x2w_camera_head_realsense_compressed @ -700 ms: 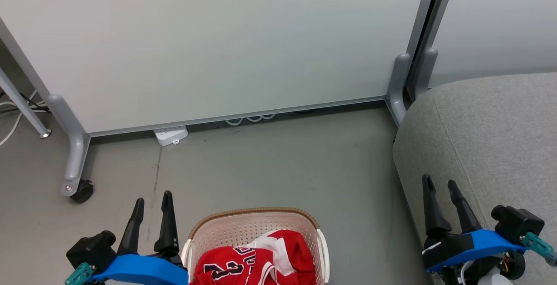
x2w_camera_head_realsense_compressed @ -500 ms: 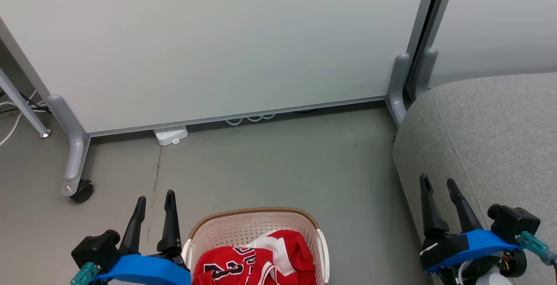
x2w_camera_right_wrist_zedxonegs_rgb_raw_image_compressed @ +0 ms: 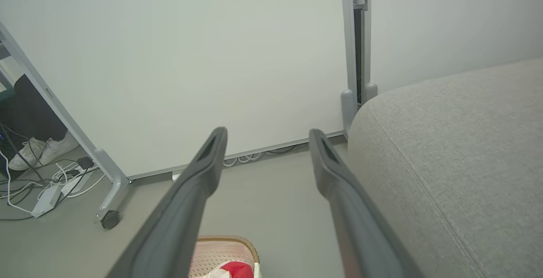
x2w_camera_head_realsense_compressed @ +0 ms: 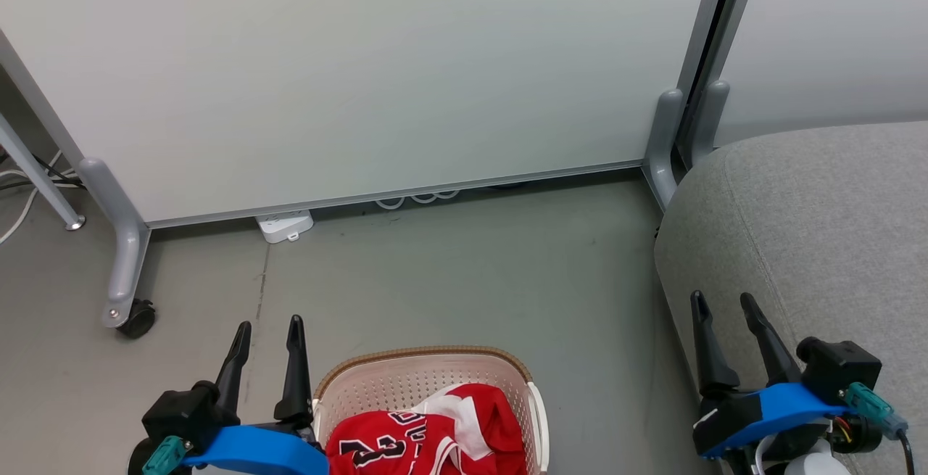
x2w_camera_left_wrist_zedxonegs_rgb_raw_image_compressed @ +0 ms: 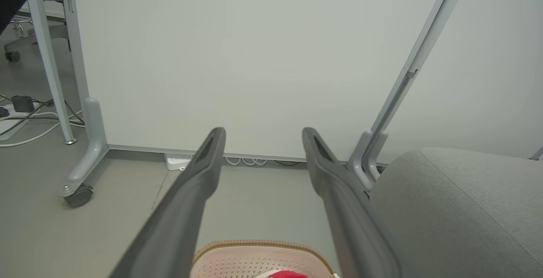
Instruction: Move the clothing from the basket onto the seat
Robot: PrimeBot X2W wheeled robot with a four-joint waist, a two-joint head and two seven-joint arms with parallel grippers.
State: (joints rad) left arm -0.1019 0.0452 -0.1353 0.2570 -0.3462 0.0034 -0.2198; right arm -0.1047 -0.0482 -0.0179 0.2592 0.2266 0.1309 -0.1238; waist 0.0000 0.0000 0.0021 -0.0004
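red clothing [x2w_camera_head_realsense_compressed: 428,435] heaped in basket [x2w_camera_head_realsense_compressed: 428,370] beside seat [x2w_camera_head_realsense_compressed: 819,221]

Seeing white partition panel [x2w_camera_head_realsense_compressed: 377,76] standing on grey floor [x2w_camera_head_realsense_compressed: 449,272], caster [x2w_camera_head_realsense_compressed: 136,317] touching down at left. Noting power strip [x2w_camera_head_realsense_compressed: 284,225] and cable loops [x2w_camera_head_realsense_compressed: 424,197] lying under panel edge, a person's white shoes [x2w_camera_right_wrist_zedxonegs_rgb_raw_image_compressed: 40,150] showing behind.

Grey floor [x2w_camera_head_realsense_compressed: 449,265], white partition panels [x2w_camera_head_realsense_compressed: 362,76] on grey castor feet [x2w_camera_head_realsense_compressed: 125,265], cable loops [x2w_camera_head_realsense_compressed: 417,199] beneath

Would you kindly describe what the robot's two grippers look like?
The left gripper and right gripper match: two long, dark, tapering fingers on a bright blue bracket, with a black boxy module and teal connector outboard. Thin coloured wires show beneath the right one.
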